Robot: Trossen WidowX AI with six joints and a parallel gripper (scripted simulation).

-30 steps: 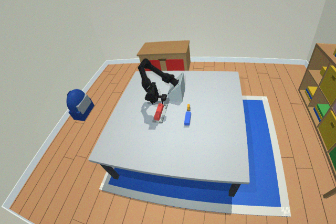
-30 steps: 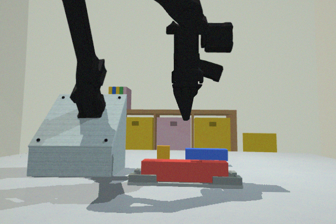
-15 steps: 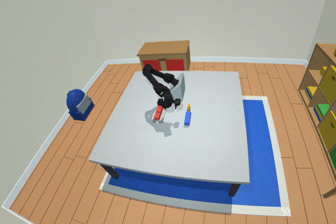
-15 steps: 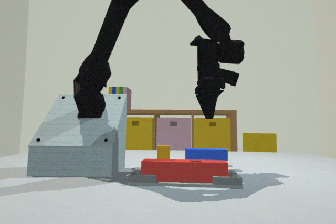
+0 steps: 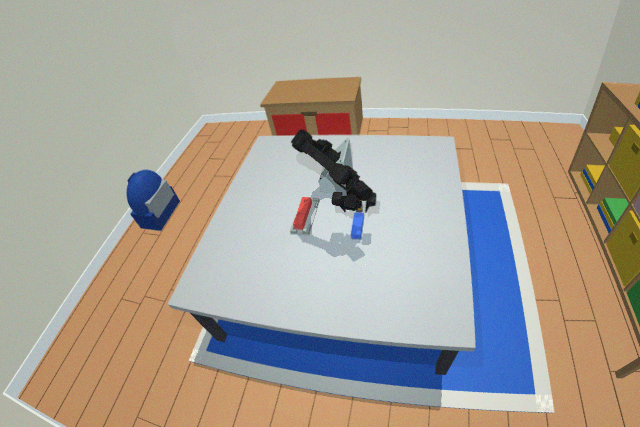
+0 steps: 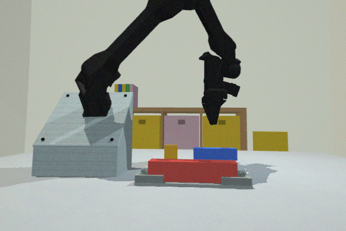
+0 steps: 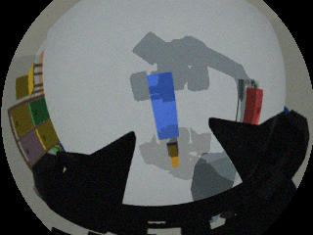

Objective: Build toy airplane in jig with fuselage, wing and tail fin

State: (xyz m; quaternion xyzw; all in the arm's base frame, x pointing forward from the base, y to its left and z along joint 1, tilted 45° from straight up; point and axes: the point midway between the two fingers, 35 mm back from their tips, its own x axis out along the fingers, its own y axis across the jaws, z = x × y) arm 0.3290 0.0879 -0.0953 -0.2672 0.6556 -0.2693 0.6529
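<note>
The red fuselage (image 5: 302, 213) (image 6: 192, 169) (image 7: 253, 105) lies level in the grey jig cradle (image 5: 300, 231) (image 6: 149, 180) (image 7: 241, 100), between its end blocks; nothing stands on its top. The blue wing (image 5: 357, 226) (image 6: 215, 153) (image 7: 164, 108) lies on the table beside the jig, on the shelf side. The small orange tail fin (image 5: 359, 209) (image 6: 170, 151) (image 7: 175, 162) is near the wing's end closer to the arm base. My gripper (image 6: 213, 123) (image 7: 172, 128) is open and empty, pointing down high above the table near the wing. The undersides of wing and fin are hidden.
The sloped grey arm base (image 6: 75, 161) stands behind the jig and parts, at the left in the exterior view. The table (image 5: 330, 288) has its front edge well beyond the parts. A shelf (image 5: 589, 145) and a low cabinet (image 5: 315, 91) stand off the table.
</note>
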